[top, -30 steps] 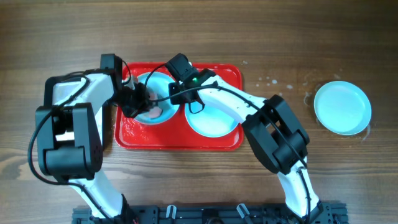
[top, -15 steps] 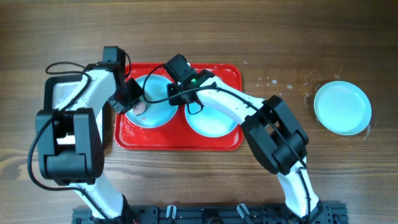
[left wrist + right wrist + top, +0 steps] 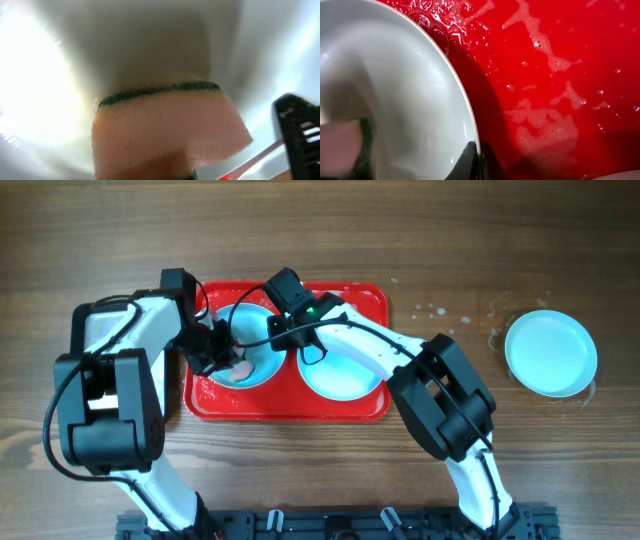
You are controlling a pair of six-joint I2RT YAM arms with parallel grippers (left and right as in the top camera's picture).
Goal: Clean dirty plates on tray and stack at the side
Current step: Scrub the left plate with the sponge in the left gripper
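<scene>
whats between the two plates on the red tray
The right gripper, shut on the rim of the left plate, above a foamy strip of the tray; the overhead view shows it.

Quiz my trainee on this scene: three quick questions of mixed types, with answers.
1. True or false: two plates lie on the tray, and a third plate sits on the table.
2. Pick one: the left end effector holds A) a sponge, B) a brush, C) a cloth.
3. Fill in: the right end effector pinches the left plate by its ____.
Key: 1 true; 2 A; 3 rim.
</scene>
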